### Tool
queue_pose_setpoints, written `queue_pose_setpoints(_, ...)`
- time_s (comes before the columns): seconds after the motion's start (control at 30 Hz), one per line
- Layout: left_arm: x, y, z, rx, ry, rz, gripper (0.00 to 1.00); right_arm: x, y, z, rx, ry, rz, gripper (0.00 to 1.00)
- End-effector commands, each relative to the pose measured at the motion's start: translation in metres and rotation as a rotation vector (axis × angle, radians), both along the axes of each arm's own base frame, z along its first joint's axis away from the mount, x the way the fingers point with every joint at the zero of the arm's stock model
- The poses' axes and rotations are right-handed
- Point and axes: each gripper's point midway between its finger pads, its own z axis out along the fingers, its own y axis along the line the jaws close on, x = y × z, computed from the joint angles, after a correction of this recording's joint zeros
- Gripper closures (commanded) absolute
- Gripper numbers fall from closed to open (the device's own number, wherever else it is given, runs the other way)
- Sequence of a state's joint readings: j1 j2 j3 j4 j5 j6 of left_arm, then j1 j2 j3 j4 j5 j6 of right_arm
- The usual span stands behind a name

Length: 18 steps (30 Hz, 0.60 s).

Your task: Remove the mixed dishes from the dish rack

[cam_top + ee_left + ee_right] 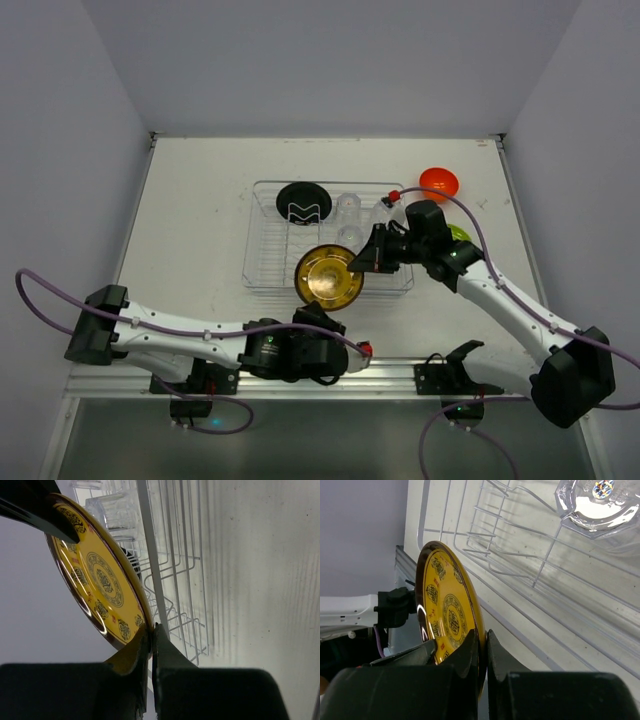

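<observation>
Left pincer (151, 632), right pincer (482, 637): both tight on rim of glossy round yellow plate (328, 278)

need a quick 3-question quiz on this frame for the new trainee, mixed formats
1. True or false: the orange bowl sits inside the dish rack.
2. Which tool grips the yellow patterned plate? A) left only B) right only C) both D) neither
3. Fill in: the dish in the rack's far-left part is the ___ plate.

Key
1. False. It lies outside the rack, off its far-right corner.
2. C. The left tool and the right tool each pinch the plate's rim.
3. black plate.
</observation>
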<state>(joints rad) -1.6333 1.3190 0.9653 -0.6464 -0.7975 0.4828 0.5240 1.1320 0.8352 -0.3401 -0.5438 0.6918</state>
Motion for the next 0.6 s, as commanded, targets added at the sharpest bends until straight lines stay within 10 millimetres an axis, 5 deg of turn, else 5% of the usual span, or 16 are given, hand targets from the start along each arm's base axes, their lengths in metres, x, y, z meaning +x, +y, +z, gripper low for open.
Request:
queue_pose_setpoints(0.0,0.004,-0.006,0.013,-0.052,-0.048,-0.022,1.00,0.002,0.004,0.013,0.044,-0.052,-0.003,1.00)
queue_pose_setpoints(0.07,0.008,-0.004,0.012,-0.083,-0.026,0.008,1.00,0.002,0.001,0.013,0.034,-0.055,-0.022,1.00)
queue_pose_setpoints(0.17,0.021,0.003,0.010,-0.133,0.025,0.081,0.77,0.009,-0.006,0.015,0.019,-0.081,-0.077,1.00)
queue_pose_setpoints(0.2,0.030,0.008,0.011,-0.153,0.023,0.114,0.44,0.013,-0.010,0.016,0.019,-0.086,-0.100,1.00)
queue_pose_setpoints(0.23,0.033,0.007,0.018,-0.209,0.023,0.125,0.02,0.016,-0.014,0.016,0.018,-0.090,-0.120,1.00)
queue_pose_setpoints(0.37,0.061,0.016,0.052,-0.426,-0.013,0.241,0.00,0.049,-0.067,0.012,0.030,-0.071,-0.331,1.00)
queue_pose_setpoints(0.43,0.095,0.039,0.086,-0.601,-0.087,0.409,0.00,0.058,-0.095,0.014,0.039,-0.089,-0.431,1.00)
queue_pose_setpoints(0.47,0.126,0.067,0.110,-0.719,-0.131,0.574,0.00,0.070,-0.125,0.018,0.034,-0.118,-0.548,1.00)
queue_pose_setpoints(0.53,0.152,0.098,0.131,-0.920,-0.131,0.755,0.00,0.077,-0.155,0.013,0.017,-0.122,-0.669,1.00)
queue_pose_setpoints(0.57,0.162,0.108,0.138,-0.988,-0.106,0.799,0.00,0.084,-0.187,0.011,0.005,-0.127,-0.789,1.00)
